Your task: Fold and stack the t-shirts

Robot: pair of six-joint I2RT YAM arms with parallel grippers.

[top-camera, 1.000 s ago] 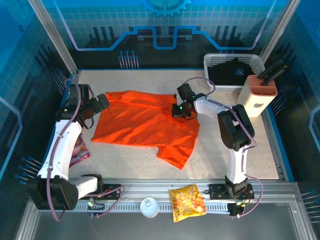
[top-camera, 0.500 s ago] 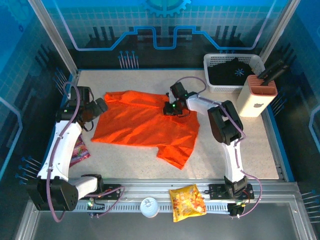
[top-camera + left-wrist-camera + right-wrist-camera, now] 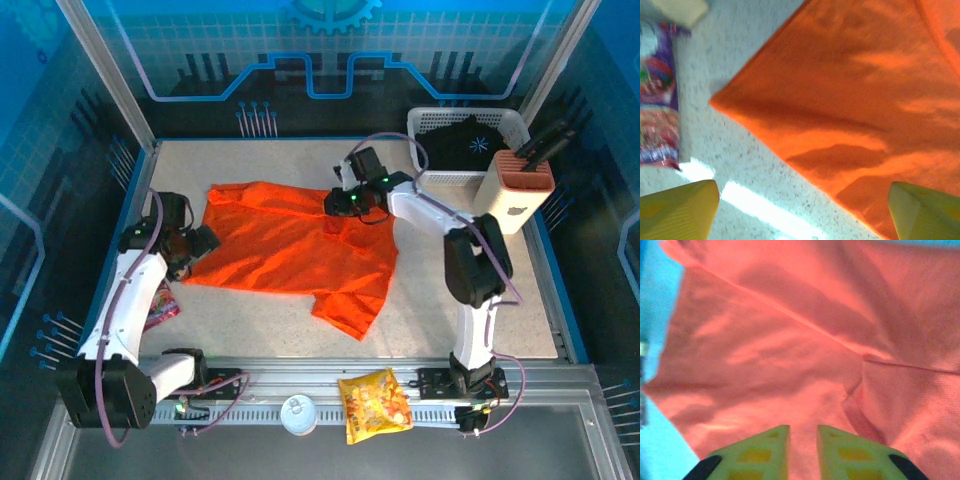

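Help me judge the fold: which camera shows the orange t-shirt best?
Top external: almost the whole orange t-shirt lies spread out, its outline visible. Left wrist gives one corner on the table; right wrist a close patch of cloth with a seam.

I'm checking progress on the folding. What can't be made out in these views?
Black shirt: folded or not, top view; in the white basket it shows as a dark patch.
Orange t-shirt, far-right part: top view, right gripper covers it.
Purple packet: top view, left arm overlaps; left wrist edge crops it.
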